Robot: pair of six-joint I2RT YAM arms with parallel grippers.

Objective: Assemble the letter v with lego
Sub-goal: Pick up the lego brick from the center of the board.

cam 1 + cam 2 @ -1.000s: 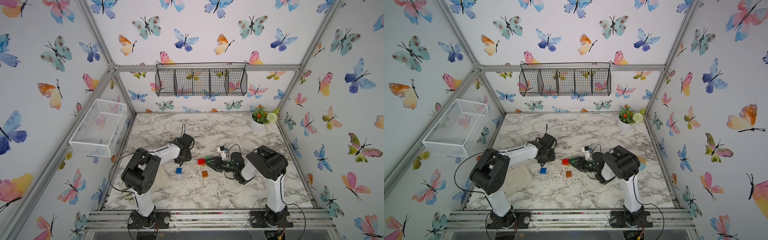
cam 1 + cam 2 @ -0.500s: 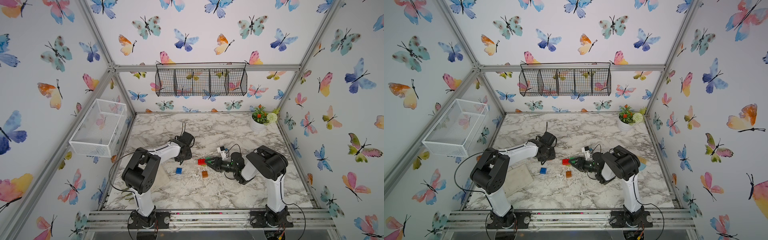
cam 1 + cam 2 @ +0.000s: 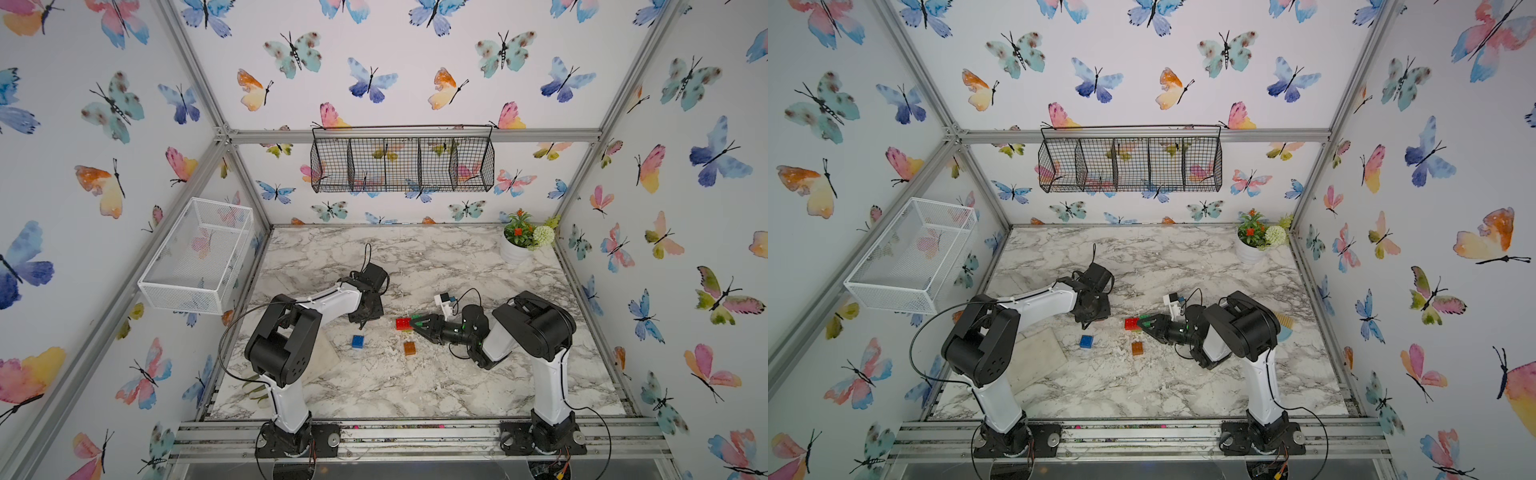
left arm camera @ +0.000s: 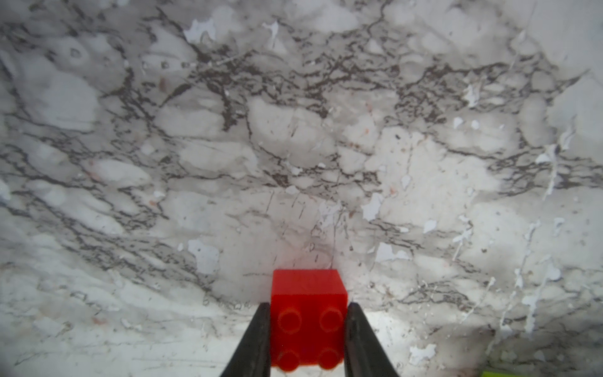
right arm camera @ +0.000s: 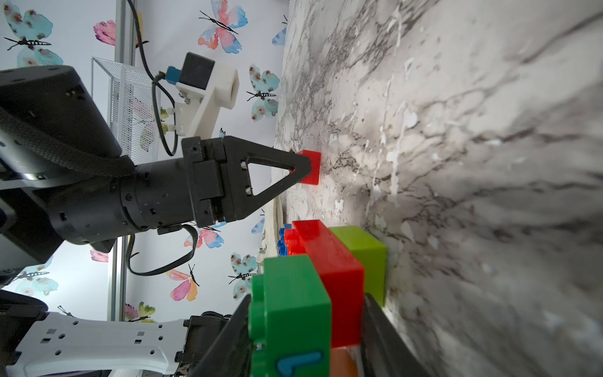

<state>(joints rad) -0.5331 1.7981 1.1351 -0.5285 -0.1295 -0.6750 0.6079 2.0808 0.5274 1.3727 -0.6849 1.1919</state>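
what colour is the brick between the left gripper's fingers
The brick is red, clearest in the left wrist view.

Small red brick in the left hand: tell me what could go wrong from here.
1. The left hand grips the small red brick with its fingertips only; it might twist or slip once lifted.
2. The right hand holds the brick stack down against the table; pressing another brick on could shove it sideways or pop a joint.
3. The blue brick and orange brick lie loose near the stack; a low pass might knock them away.
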